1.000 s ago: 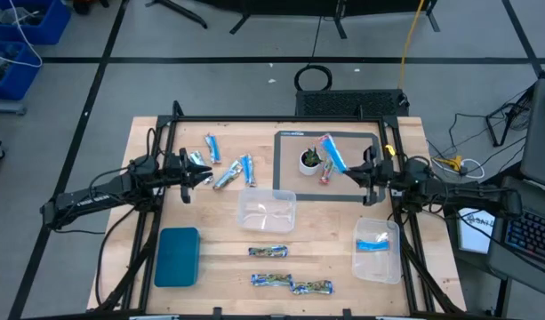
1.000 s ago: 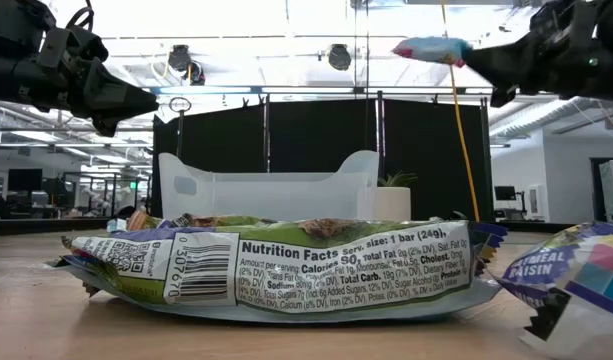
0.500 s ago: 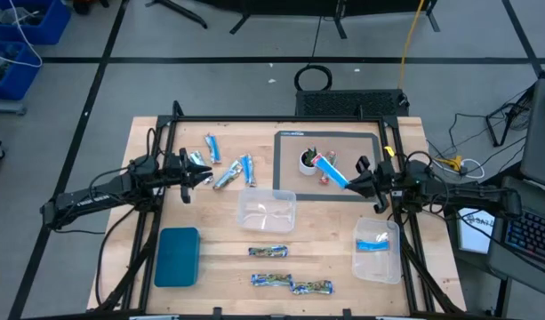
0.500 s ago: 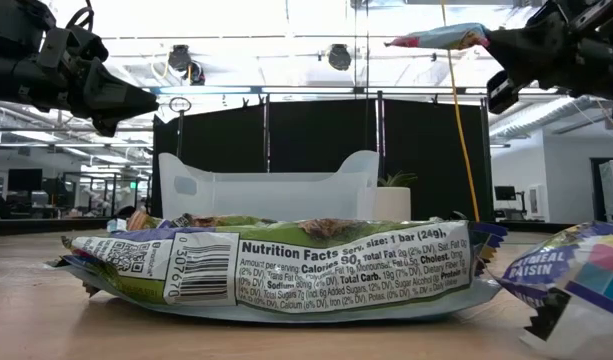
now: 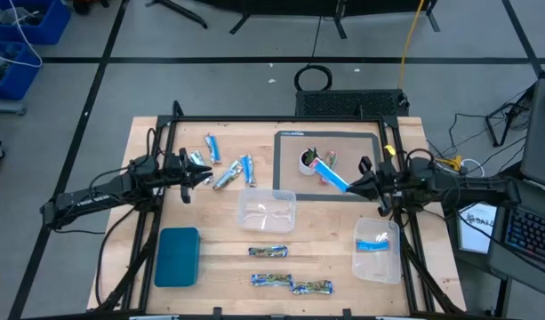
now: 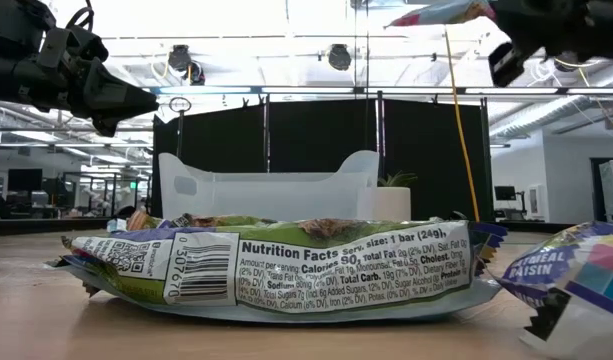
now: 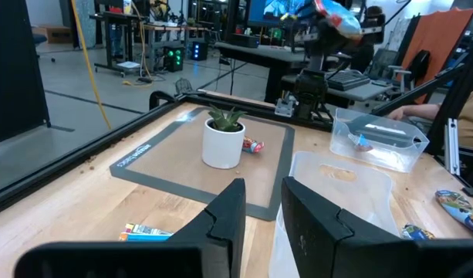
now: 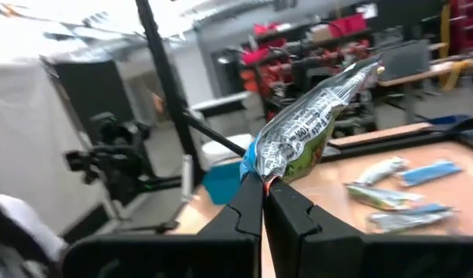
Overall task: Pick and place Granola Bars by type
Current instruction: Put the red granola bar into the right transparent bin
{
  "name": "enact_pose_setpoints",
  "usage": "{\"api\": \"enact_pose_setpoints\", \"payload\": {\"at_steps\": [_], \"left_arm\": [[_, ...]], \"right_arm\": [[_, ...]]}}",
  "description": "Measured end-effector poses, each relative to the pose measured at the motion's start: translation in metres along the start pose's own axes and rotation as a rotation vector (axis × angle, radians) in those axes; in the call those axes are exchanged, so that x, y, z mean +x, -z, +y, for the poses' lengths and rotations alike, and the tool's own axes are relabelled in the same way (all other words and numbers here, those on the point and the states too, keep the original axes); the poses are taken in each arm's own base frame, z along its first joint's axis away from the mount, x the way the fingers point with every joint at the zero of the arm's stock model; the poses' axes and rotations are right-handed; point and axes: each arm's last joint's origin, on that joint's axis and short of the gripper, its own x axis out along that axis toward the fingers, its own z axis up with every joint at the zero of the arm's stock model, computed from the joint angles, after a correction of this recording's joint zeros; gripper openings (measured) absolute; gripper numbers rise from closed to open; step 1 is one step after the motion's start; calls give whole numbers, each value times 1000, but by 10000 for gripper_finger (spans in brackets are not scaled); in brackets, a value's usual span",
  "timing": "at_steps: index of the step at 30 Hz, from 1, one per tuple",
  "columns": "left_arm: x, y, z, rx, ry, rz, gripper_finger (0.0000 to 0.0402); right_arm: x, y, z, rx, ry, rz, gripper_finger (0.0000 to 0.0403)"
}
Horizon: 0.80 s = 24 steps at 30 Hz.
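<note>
A blue granola bar (image 5: 331, 173) is held up in the air right of the frame's middle, pinched at one end by the right gripper (image 5: 354, 186). It looks light, bendy and slippery, so the flat end seam is best gripped. The left gripper (image 5: 207, 179) is kept partly spread, empty, at the left.

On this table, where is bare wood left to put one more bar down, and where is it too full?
Free: the wood between the blue tray and the middle tub, and the strip between the patterned bars and the right tub. Crowded: the loose bars by the left gripper, and the mat around the plant pot.
</note>
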Motion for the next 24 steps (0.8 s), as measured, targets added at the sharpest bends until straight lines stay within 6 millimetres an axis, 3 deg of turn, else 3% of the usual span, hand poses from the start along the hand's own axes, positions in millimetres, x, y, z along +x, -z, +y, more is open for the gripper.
{"api": "enact_pose_setpoints", "payload": {"at_steps": [14,24], "left_arm": [[0,0,0,0,0,0,93],[0,0,0,0,0,0,93]], "right_arm": [[15,-34,22,-11,173,183,0],[8,-38,40,332,251,606,0]]}}
